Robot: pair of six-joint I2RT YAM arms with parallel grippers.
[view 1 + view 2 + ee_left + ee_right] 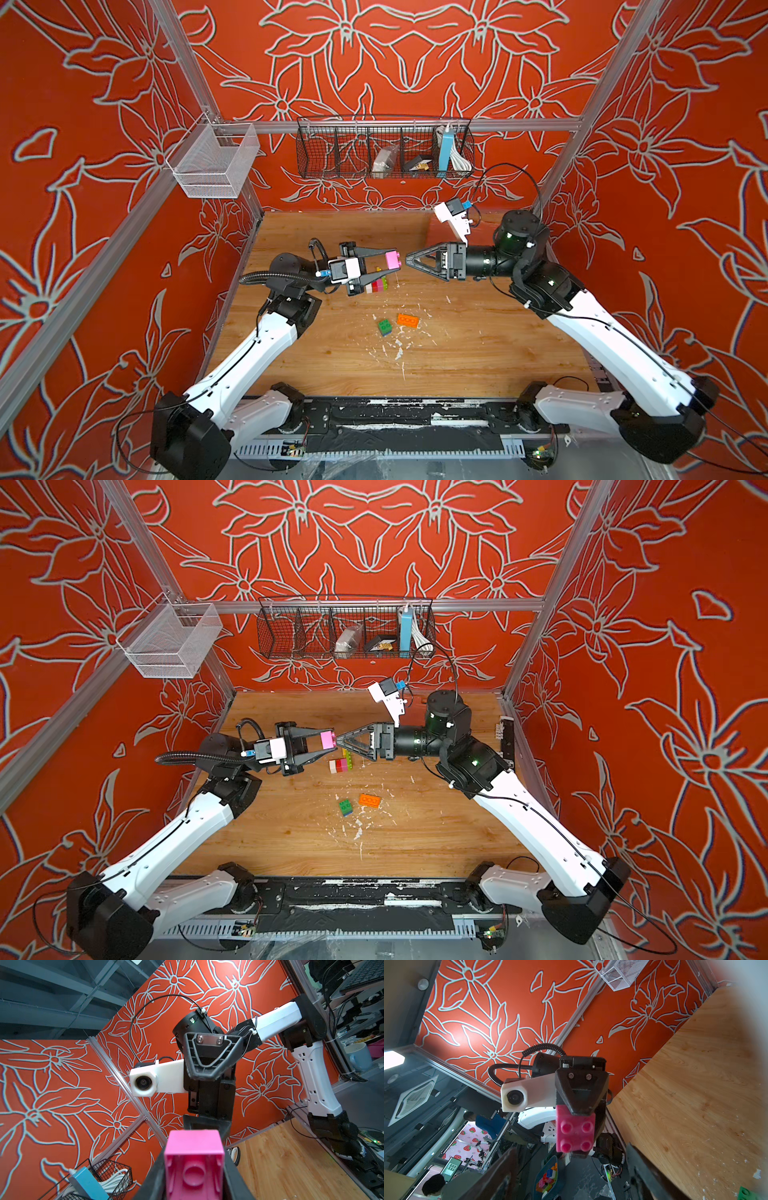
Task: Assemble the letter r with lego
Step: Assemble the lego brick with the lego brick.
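Observation:
My left gripper (392, 262) (327, 741) (194, 1169) is shut on a pink lego brick (392, 259) (327, 739) (194, 1147) and holds it in the air over the table. In the right wrist view the brick (575, 1132) shows its studs. My right gripper (408, 257) (338, 741) (571, 1176) faces it tip to tip, open and empty, just short of the brick. Below them a joined row of white, red, magenta and lime bricks (378, 285) (343, 764) lies on the wood. A green brick (385, 327) (345, 807) and an orange brick (408, 320) (370, 801) lie nearer the front.
White flecks are scattered over the wooden table (478, 353) round the loose bricks. A black wire basket (384, 147) with odds and ends hangs on the back wall. A white mesh basket (214, 162) hangs at the left rail.

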